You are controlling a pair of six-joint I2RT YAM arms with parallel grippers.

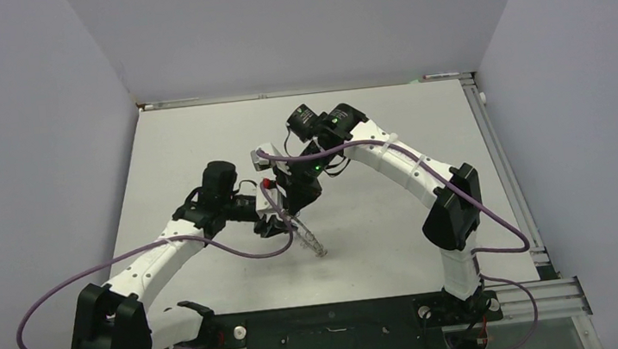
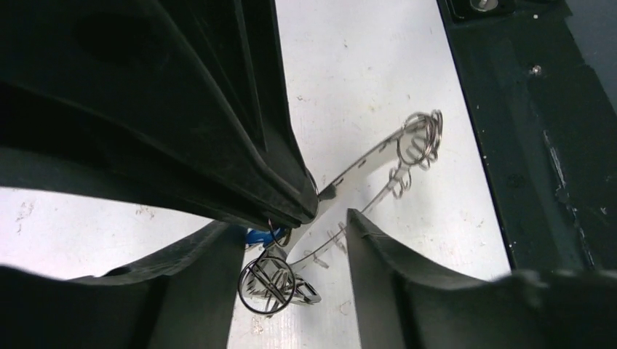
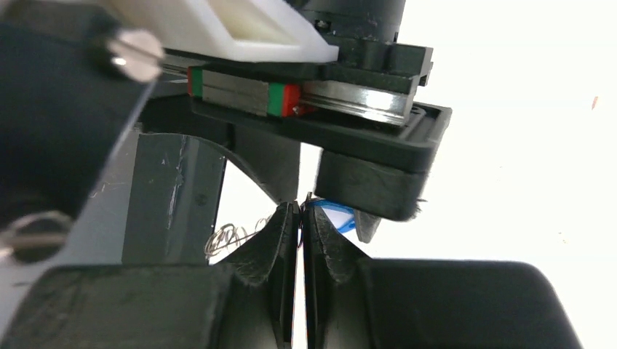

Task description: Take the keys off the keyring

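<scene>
1. Right hand [image 3: 300, 212]: the fingers are pressed together, with the rim of the keyring [image 2: 356, 167] clamped at their tips. This hand holds the ring on edge, well above the counter [image 2: 349, 65].

2. Left hand [image 2: 292, 231]: the fingers stand apart and clamp nothing. The near end of the ring and its hanging hardware lie in the gap between them.

3. Ring axis: in the left wrist view you see the ring almost edge-on. Its long line runs from between the left fingers diagonally away, ending at a bunch of small loops [image 2: 422, 138] on the far rim, well beyond the fingertips.

4. Keys: a blue-headed key [image 2: 255, 235] sits just beside the left hand's inner finger, directly under the right hand's tips. A cluster of thin wire loops and keys [image 2: 271, 285] hangs lower, deeper in the gap.

5. Judgement: the left hand is the nearer one to the keys, and the right hand serves as the anchor until the left has closed. The coming grasp should take the ring band, not a key. Close across the band, away from the right hand's tips. The blue key lies very close to those tips, so expect little clearance.
</scene>
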